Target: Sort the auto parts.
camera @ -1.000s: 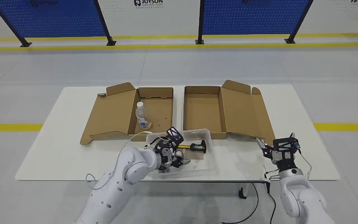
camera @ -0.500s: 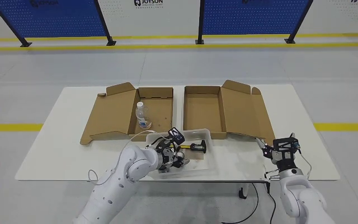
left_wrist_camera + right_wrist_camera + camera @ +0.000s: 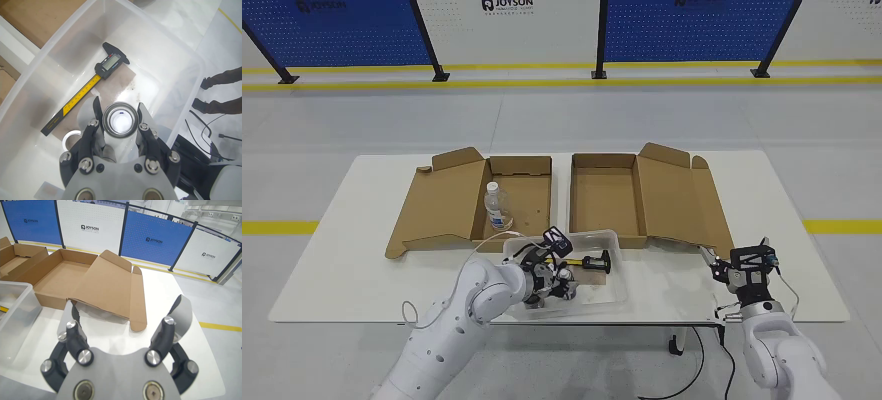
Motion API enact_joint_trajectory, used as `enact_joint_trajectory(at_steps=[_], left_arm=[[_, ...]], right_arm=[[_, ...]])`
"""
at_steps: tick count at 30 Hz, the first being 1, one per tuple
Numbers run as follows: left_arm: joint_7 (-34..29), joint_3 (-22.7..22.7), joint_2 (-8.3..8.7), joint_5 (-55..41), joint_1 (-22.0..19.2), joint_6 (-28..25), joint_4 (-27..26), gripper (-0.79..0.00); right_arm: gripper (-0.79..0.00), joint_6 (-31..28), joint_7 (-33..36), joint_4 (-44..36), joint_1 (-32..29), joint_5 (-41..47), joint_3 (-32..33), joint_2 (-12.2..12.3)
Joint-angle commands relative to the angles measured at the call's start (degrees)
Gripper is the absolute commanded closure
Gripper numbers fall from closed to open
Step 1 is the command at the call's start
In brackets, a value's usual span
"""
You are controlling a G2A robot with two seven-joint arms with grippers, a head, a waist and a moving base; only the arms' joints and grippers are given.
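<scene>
Near the lower edge of the top view, the left claw (image 3: pixel 119 106) is lowered into the clear bin (image 3: pixel 582 235) at the front of the desk (image 3: pixel 362 250). It is pinched on a metal cup (image 3: pixel 120 121), with one finger pressed to each side of the rim. Whether the cup is lifted off the bin floor cannot be told. Just beside the claw in the left wrist view, a flat ring (image 3: pixel 70 135) lies on the bin floor. A digital caliper (image 3: pixel 88 85) lies a little further up the frame, slanting toward the upper middle. At the lower right of the top view, the right claw (image 3: pixel 739 262) is held over the desk, well apart from the bin, spread wide with nothing between its fingers. Further up the frame, two opened cartons lie side by side behind the bin. A water bottle (image 3: pixel 497 207) stands in the left-hand carton (image 3: pixel 532 190), and bare brown cardboard is shown by the right-hand carton (image 3: pixel 602 200). Every part seen but the bottle is in the bin, so the sorting is judged barely begun. One part is gripped but not yet delivered, and the ring and the caliper are left to be handled.
</scene>
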Motion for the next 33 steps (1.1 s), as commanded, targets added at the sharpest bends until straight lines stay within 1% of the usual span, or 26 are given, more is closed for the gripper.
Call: enact_joint_trajectory(at_steps=[1,11,14,17,22,27,33], left_arm=[[0.9,0.0,0.08,0.7,0.1,0.1,-0.3,0.000],[5.5,-1.2,0.67,3.2,1.1,-0.2,-2.6,0.000],[6.6,-2.3,0.87,2.1,1.6,0.1,-3.9,0.000],[6.2,-3.2,1.24,1.1,2.0,-2.4,-5.0,0.000],[6.4,-4.8,1.76,0.0,2.4,-4.3,-5.3,0.000],[6.6,-5.9,2.45,-0.2,3.2,-9.0,-6.4,0.000],[7.2,-6.4,2.94,-0.7,3.8,-11.0,-7.1,0.000]], right_arm=[[-0.785,0.0,0.0,0.0,0.0,0.0,0.0,0.0],[-0.785,0.0,0.0,0.0,0.0,0.0,0.0,0.0],[-0.785,0.0,0.0,0.0,0.0,0.0,0.0,0.0],[-0.785,0.0,0.0,0.0,0.0,0.0,0.0,0.0],[-0.785,0.0,0.0,0.0,0.0,0.0,0.0,0.0],[-0.785,0.0,0.0,0.0,0.0,0.0,0.0,0.0],[-0.785,0.0,0.0,0.0,0.0,0.0,0.0,0.0]])
